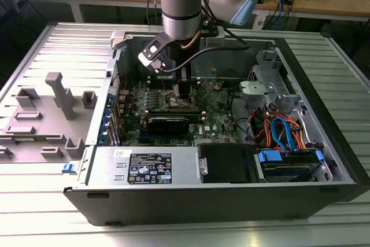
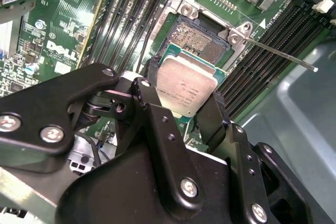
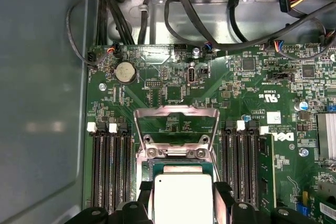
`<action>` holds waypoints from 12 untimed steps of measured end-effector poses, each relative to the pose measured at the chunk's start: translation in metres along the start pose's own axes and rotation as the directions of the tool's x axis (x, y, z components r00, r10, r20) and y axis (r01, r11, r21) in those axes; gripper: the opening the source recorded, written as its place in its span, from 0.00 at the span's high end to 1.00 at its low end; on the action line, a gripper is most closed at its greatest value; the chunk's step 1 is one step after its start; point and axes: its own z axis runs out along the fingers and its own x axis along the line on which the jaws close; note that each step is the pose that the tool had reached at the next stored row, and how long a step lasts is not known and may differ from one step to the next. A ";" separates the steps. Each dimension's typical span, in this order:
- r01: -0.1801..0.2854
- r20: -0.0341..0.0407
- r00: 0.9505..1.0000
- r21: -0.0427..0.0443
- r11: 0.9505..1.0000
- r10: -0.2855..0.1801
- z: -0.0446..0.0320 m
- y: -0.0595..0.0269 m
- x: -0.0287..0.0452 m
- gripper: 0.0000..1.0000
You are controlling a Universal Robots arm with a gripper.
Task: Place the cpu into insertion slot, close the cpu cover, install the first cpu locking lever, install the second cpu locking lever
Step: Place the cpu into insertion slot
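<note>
My gripper [image 2: 181,92] is shut on the cpu [image 2: 187,88], a flat square chip with a silvery top pinched at two opposite edges by the black fingers [image 2: 152,85]. The chip hangs just above the near edge of the insertion slot [image 2: 195,39], whose pin field lies bare inside its silver rim. In the first wrist view the cpu [image 3: 182,199] sits between the fingertips [image 3: 223,195], and the cpu cover [image 3: 176,113] stands swung up beyond it. A thin locking lever [image 2: 278,53] sticks out sideways from the socket. In the exterior view the gripper [image 1: 184,93] is low over the motherboard.
Black memory slots [image 3: 110,166] flank the socket on both sides. A long black card [image 1: 167,123] lies in front of the socket in the exterior view, with the power supply [image 1: 150,169] and coloured cables [image 1: 283,131] nearby. A grey fixture [image 1: 55,105] stands outside the case.
</note>
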 end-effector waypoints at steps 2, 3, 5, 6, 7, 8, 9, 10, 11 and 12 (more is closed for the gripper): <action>0.000 0.000 1.000 0.000 1.000 0.000 0.0016 -0.0002 0.0007 0.46; 0.000 0.000 1.000 0.000 1.000 0.000 0.0016 -0.0002 0.0007 0.46; 0.000 0.000 1.000 0.000 1.000 0.000 0.0016 -0.0002 0.0006 0.46; 0.000 0.000 1.000 0.000 1.000 0.000 0.0020 -0.0003 0.0007 0.46; 0.000 0.000 1.000 0.000 1.000 0.000 0.0023 -0.0003 0.0008 0.46; 0.000 0.000 1.000 0.000 1.000 0.000 0.0023 -0.0003 0.0008 0.46; 0.000 0.000 1.000 0.000 1.000 0.000 0.0023 -0.0003 0.0008 0.46; 0.000 0.000 1.000 0.000 1.000 0.000 0.0023 -0.0003 0.0008 0.46; 0.000 0.000 1.000 0.000 1.000 0.000 0.0023 -0.0003 0.0008 0.46; 0.000 0.000 1.000 0.000 1.000 0.000 0.0024 -0.0003 0.0008 0.46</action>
